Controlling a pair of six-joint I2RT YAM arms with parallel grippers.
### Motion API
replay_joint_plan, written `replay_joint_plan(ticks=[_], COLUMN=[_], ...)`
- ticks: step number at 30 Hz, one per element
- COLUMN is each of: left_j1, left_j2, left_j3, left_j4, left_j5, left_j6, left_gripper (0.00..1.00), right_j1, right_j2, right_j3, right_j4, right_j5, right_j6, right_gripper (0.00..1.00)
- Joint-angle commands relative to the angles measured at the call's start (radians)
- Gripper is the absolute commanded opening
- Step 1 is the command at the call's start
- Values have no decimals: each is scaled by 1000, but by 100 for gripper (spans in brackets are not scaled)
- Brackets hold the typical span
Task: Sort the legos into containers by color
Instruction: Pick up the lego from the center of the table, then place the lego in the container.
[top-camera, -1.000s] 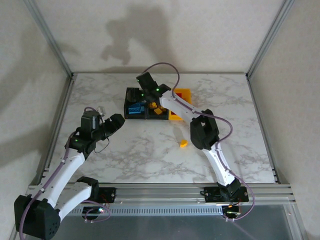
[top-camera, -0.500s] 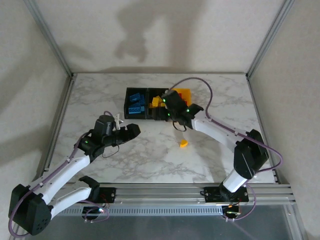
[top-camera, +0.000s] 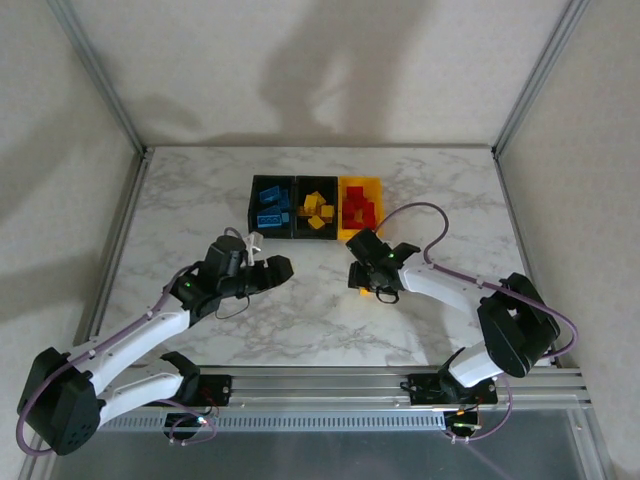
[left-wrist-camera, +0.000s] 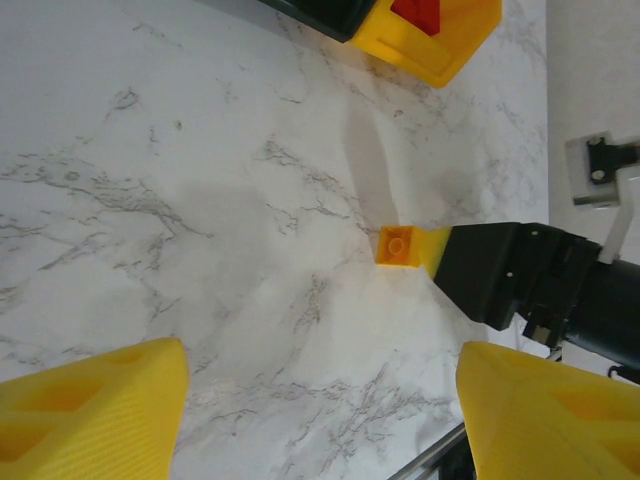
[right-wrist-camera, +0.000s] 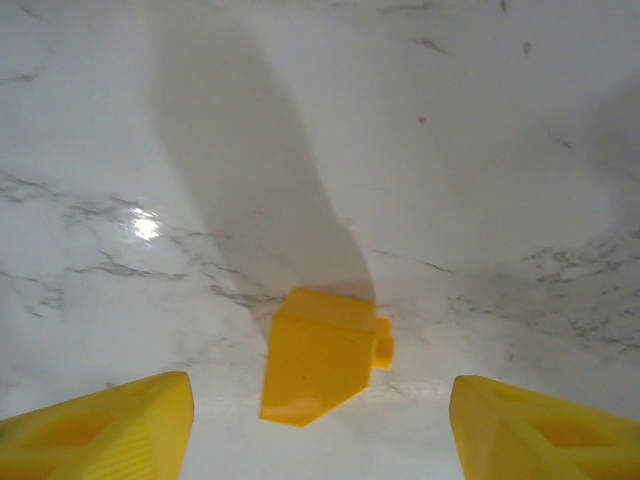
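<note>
Right claw (right-wrist-camera: 320, 428): I see it wide, yellow brick (right-wrist-camera: 320, 355) lying loose in the gap.
Left claw (left-wrist-camera: 320, 415): wide, over marble table (left-wrist-camera: 200, 200).
Bins (top-camera: 251, 212): well away.

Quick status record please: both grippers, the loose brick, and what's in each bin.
left gripper: open, empty, above the table
right gripper: open, straddling yellow brick, not gripping
yellow brick: lying on table, near side of bins
left bin: blue legos
middle bin: yellow legos
right bin: red legos
</note>
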Motion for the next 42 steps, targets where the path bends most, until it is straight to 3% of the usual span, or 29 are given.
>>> replay_joint_plan(ticks=[1, 8, 18, 25, 32, 42], left_j1=[-22, -35, -35, -30, 28, 86], left_j2=[11, 13, 18, 23, 88, 170], left_j3=[-14, -20, -13, 22, 80, 188], left_j4=[33, 35, 11, -17, -17, -19], left_j5=[-22, -50, -92, -166, -157, -156], left_j6=[-8, -14, -6, -13, -16, 0], left_gripper=[71, 71, 71, 71, 71, 71], right_j1=[-7, -15, -31, -28, -25, -54], right_j2=[-7, 56, 104, 45, 75, 356], right_j3=[-28, -22, -11, 42, 228, 627], right_j4=[25, 77, 114, 70, 41, 22], right_j5=[14, 4, -13, 0, 0, 8], right_j6=[32, 9, -11, -35, -119, -222], right_gripper=[66, 57, 34, 31, 31, 32])
